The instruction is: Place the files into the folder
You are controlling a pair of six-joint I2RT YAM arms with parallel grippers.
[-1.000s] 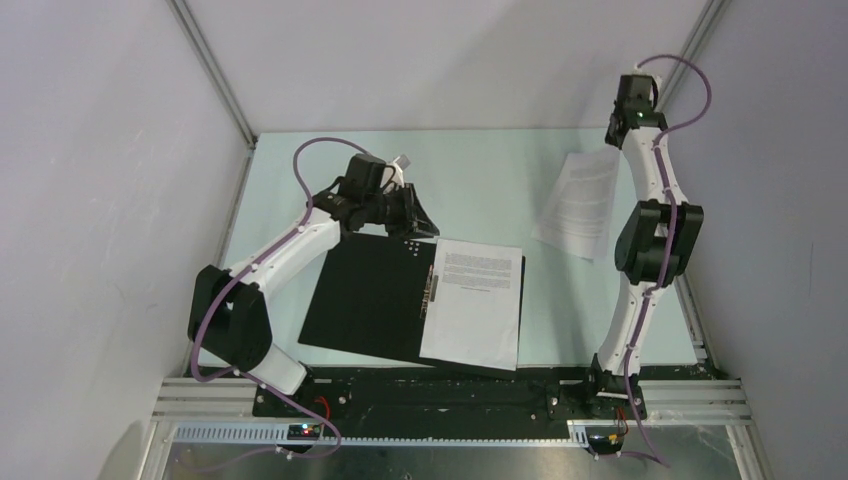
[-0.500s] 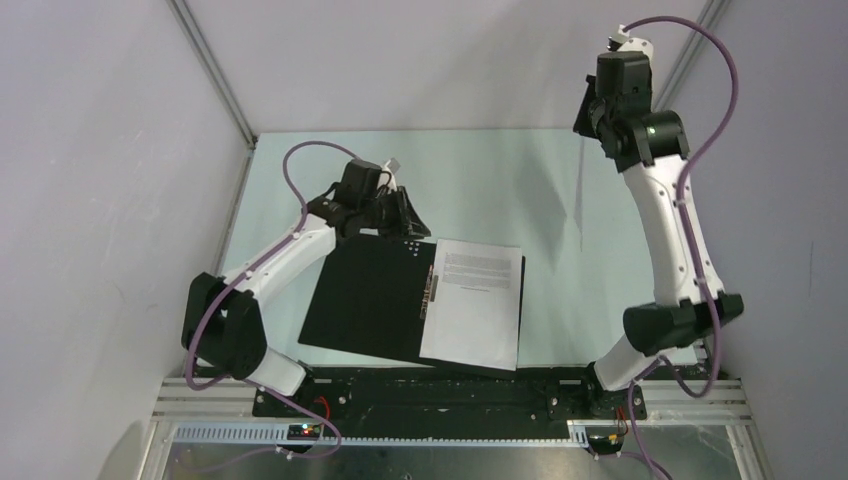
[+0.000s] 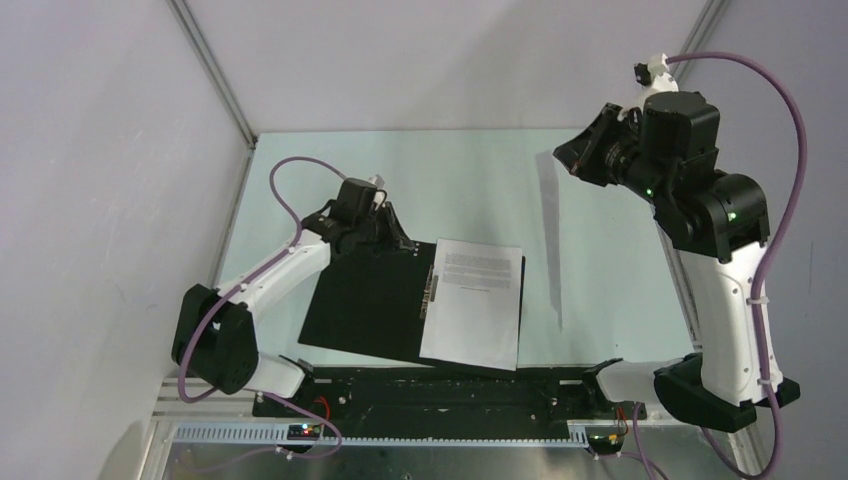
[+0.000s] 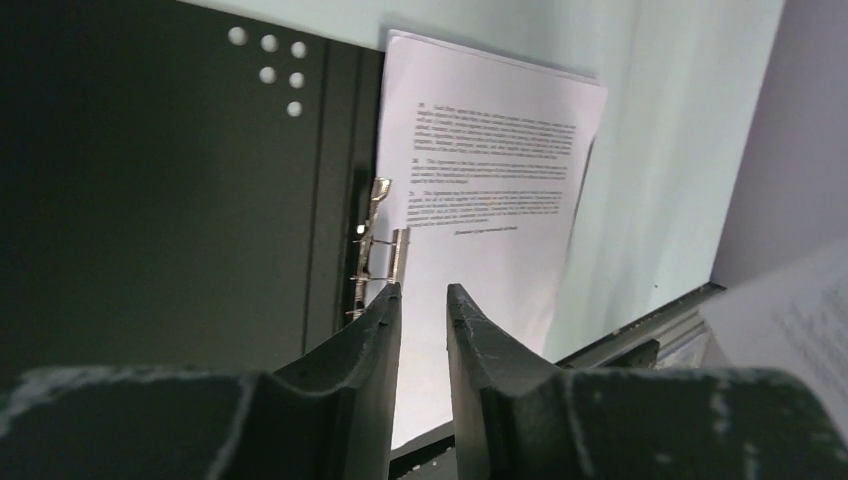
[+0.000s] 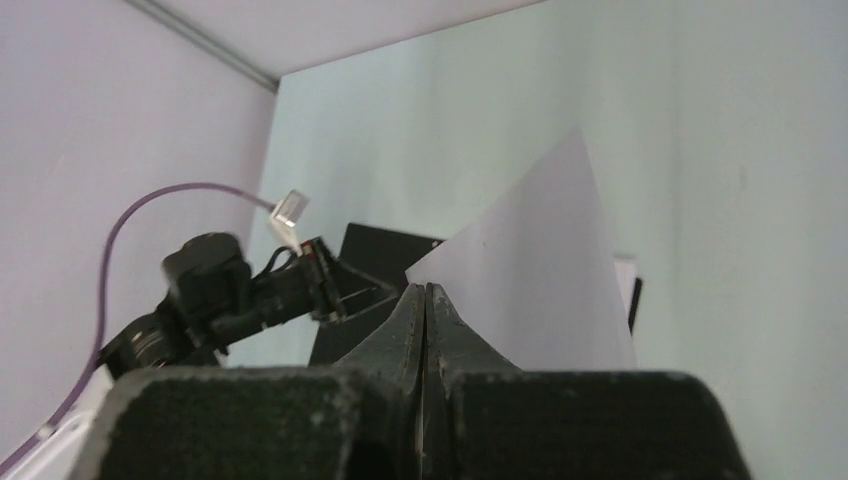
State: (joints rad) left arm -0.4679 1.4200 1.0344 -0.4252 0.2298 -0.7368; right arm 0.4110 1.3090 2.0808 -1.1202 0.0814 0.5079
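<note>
The folder (image 3: 365, 300) lies open with its black inside up and a metal clip (image 3: 431, 288) along its spine. One printed file (image 3: 475, 300) lies flat on its right half. My left gripper (image 3: 400, 240) hovers at the folder's far edge, slightly open with nothing between its fingers; in the left wrist view it (image 4: 423, 292) points at the clip (image 4: 385, 250) and the file (image 4: 490, 170). My right gripper (image 3: 560, 160) is raised high at the back right, shut on another file (image 5: 540, 290), which hangs edge-on as a thin line (image 3: 553, 250).
The pale green table (image 3: 480, 185) is walled by white panels on the left, back and right. A black and aluminium rail (image 3: 450, 395) carrying both arm bases runs along the near edge. A corner of a printed sheet (image 4: 790, 320) shows at the lower right of the left wrist view.
My right arm has lifted the sheet off the table's back right and swung it up toward the middle, where it hangs edge-on. The left gripper has slid slightly left along the folder's far edge.
</note>
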